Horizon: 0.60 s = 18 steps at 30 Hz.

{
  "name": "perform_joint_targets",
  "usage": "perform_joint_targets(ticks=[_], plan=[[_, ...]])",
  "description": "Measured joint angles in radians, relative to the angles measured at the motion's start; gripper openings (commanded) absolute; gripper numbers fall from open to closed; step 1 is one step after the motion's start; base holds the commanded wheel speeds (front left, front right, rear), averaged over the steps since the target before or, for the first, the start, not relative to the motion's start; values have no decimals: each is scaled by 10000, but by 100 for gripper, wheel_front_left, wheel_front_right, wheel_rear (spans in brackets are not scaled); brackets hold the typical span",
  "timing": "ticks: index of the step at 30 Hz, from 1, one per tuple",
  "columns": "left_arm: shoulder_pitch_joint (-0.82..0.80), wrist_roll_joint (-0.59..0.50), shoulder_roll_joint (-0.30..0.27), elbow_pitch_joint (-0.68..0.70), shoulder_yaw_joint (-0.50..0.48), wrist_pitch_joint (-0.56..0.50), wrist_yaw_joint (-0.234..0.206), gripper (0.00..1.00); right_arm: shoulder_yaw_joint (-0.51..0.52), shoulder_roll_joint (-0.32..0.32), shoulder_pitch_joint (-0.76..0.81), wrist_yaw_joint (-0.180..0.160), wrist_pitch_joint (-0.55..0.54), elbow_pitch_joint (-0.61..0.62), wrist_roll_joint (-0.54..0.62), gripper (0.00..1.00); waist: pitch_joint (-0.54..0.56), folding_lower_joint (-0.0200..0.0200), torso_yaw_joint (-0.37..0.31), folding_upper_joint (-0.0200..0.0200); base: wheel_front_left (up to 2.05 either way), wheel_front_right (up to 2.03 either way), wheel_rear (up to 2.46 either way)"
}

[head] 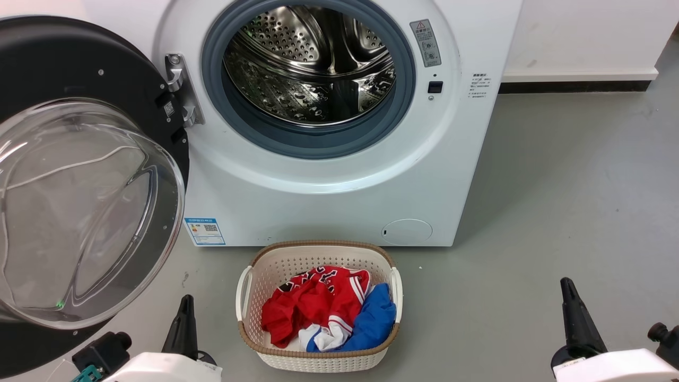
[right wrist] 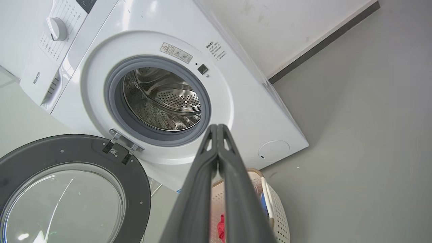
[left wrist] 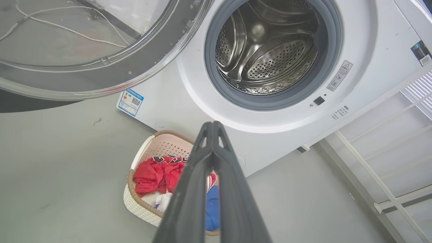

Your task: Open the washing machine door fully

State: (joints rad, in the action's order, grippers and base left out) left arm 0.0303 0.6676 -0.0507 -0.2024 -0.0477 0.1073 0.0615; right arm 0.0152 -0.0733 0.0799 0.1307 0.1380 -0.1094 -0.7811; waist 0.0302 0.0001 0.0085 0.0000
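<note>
— As I look down through the head camera, the washing machine door [head: 79, 212] stands wide open at the robot's left. It hangs from its hinge [head: 177, 87] with the glass bowl bulging toward us.

— And the washing machine [head: 318, 196] itself?

— Straight ahead. I can see right into the steel drum [head: 310, 63] past the grey gasket [head: 297, 143], and the opening is fully exposed.

— What about the pincers?

— The left pincer [left wrist: 212, 125] has its fingers pressed together at the tips and is carrying nothing. It sits low, near the door's lower edge but apart from it. The right pincer [right wrist: 217, 127] is likewise closed and empty, well off to the right above the grey floor [head: 557, 212].

— Anything else near the machine?

— A cream basket [head: 318, 358] sits on the floor just in front of the machine, between the two pincers. It has red, white and blue clothes [head: 318, 307] in it.
</note>
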Motion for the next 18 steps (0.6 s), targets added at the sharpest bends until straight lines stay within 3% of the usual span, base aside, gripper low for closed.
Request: perform_joint_targets(ticks=[18], plan=[[-374, 2516, 0, -123, -197, -600, 174, 0, 92, -50, -466, 0, -537, -355, -2362, 0, -67, 0, -17, 0, 0, 0, 0]])
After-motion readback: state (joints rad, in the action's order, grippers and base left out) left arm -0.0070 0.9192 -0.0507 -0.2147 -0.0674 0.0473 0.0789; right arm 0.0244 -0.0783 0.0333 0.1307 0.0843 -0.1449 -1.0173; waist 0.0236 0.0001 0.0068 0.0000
